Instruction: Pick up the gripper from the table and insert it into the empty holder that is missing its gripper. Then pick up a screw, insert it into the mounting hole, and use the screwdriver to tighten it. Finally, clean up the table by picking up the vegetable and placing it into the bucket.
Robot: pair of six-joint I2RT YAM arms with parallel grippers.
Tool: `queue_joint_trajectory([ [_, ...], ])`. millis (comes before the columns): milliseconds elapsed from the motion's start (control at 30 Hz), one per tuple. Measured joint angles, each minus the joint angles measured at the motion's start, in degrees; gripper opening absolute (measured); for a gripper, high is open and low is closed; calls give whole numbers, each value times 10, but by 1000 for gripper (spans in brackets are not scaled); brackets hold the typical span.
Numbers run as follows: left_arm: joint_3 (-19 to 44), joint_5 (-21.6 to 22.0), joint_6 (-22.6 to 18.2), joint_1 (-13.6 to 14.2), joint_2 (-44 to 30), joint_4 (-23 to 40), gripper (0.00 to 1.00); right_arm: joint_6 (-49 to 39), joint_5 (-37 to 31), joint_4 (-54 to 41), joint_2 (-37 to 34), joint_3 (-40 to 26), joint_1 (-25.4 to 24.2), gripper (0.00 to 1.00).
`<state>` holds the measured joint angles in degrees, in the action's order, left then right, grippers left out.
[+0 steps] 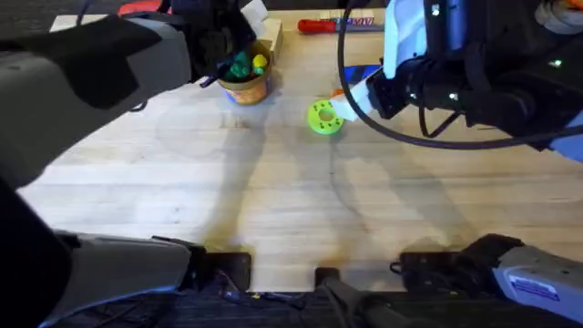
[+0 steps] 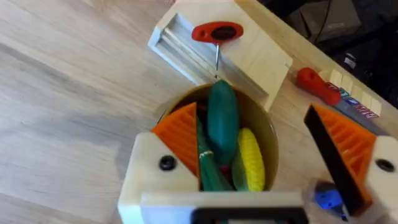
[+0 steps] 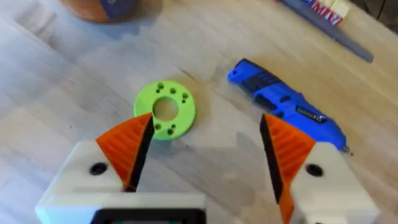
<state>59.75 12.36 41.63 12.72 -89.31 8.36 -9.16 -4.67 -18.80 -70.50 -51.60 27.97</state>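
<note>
1. Two arms work over the wooden surface; both sets of jaws stand wide and hold nothing.
2. Right gripper hovers above one light green disc, with one blue screwdriver lying at its 2 o'clock.
3. Left gripper hangs over one bucket; one dark green vegetable lies inside between the jaws, beside a yellow piece.
4. Farthest, one red-handled screwdriver.

Vegetable in bucket; disc right of bucket; screwdriver beside disc.
</note>
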Motion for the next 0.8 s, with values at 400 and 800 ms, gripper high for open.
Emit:
queue_joint_trajectory([
  [400, 0, -51, -331, 41, 244, 188, 988, 43, 0, -384, 18, -244, 0, 991],
  [800, 0, -70, -390, 99, 387, 477, 988, 108, 0, -536, 24, -316, 0, 991],
])
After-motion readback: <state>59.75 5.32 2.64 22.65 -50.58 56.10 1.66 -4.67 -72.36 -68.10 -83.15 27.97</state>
